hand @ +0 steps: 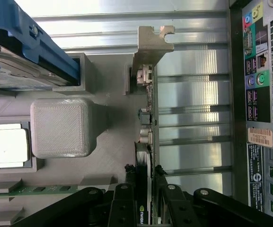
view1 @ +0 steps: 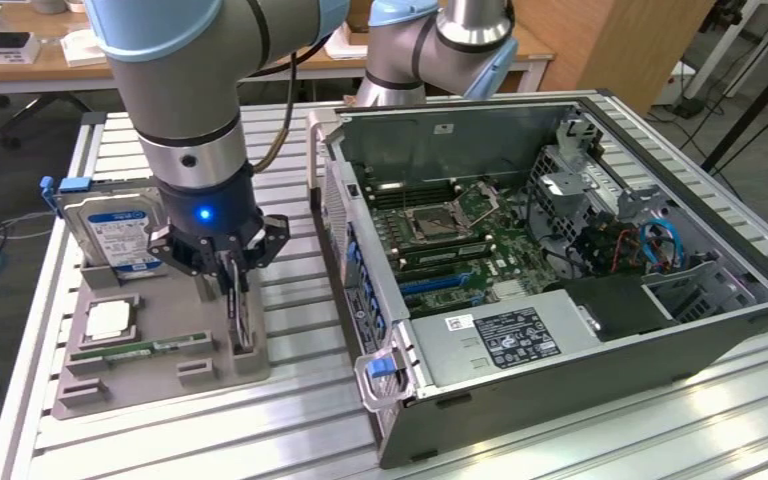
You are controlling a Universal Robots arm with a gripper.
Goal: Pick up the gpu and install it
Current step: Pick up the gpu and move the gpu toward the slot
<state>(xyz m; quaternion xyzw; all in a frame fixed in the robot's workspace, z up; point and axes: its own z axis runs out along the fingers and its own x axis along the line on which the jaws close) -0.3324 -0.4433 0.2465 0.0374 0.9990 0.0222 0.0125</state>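
Tool [view1: 231,262] low over grey holder tray [view1: 157,385], its fingers clamped on either face of the gpu [view1: 239,315]. Card stands on edge in a slot along the tray side nearest the open computer case [view1: 558,300]. Silver bracket [hand: 151,45] at the card end away from the tool. Bare strip of slatted tabletop [view1: 297,330] between tray and case. Hard drive [view1: 115,235] upright at the exterior view's left, apart from card.
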